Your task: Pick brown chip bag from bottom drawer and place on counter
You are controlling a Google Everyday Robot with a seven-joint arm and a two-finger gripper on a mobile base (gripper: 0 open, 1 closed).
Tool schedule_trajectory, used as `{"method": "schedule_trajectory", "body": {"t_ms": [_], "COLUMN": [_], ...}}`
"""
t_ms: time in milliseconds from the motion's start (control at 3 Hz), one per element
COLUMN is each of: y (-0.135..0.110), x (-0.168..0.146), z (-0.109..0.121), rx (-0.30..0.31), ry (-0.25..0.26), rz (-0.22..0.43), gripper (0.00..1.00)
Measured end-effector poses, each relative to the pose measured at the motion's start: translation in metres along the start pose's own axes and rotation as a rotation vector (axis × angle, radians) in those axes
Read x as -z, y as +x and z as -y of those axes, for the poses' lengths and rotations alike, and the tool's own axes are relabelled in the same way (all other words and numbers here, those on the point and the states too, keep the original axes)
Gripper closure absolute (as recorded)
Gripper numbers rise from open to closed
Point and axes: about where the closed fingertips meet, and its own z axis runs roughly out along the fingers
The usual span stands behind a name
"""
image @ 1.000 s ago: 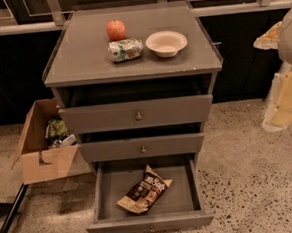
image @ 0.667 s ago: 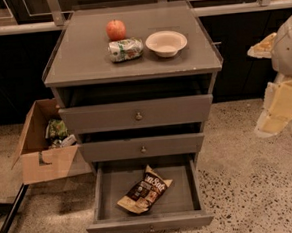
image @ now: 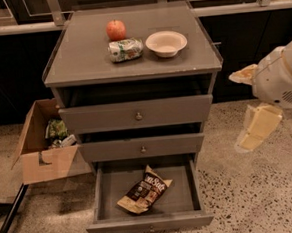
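The brown chip bag (image: 143, 191) lies flat and slantwise on the floor of the bottom drawer (image: 149, 223), which is pulled fully out. Above the bag, the two shallower drawers are only slightly out. The grey counter (image: 82, 58) tops the cabinet. My gripper (image: 250, 139) hangs in the air to the right of the cabinet, a little higher than the counter top. It points down and to the left, is well apart from the bag, and holds nothing that I can see.
On the counter are a red apple (image: 116, 29), a green-and-white can (image: 125, 49) lying on its side and a pale bowl (image: 166, 43). An open cardboard box (image: 41, 163) with packets stands on the floor at the left. A dark bar (image: 8, 223) crosses the lower left corner.
My arm and gripper have come down and to the left, closer to the cabinet's right side. The bag, the drawers and the things on the counter have stayed put.
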Motion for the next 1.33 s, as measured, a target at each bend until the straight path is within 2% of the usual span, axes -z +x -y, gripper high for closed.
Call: {"method": "schedule_trajectory", "body": {"t_ms": [333, 667, 1000, 1333], "y": [0.005, 0.012, 0.012, 0.024], "x": [-0.038, -0.075, -0.075, -0.111], "z": [-0.002, -0.003, -0.003, -0.003], "rx": [0.004, -0.005, -0.005, -0.065], "ry": [-0.057, -0.124, -0.124, -0.112], "rz": [0.040, 0.040, 0.040, 0.086], "gripper": [0.00, 0.00, 0.00, 0.00]}}
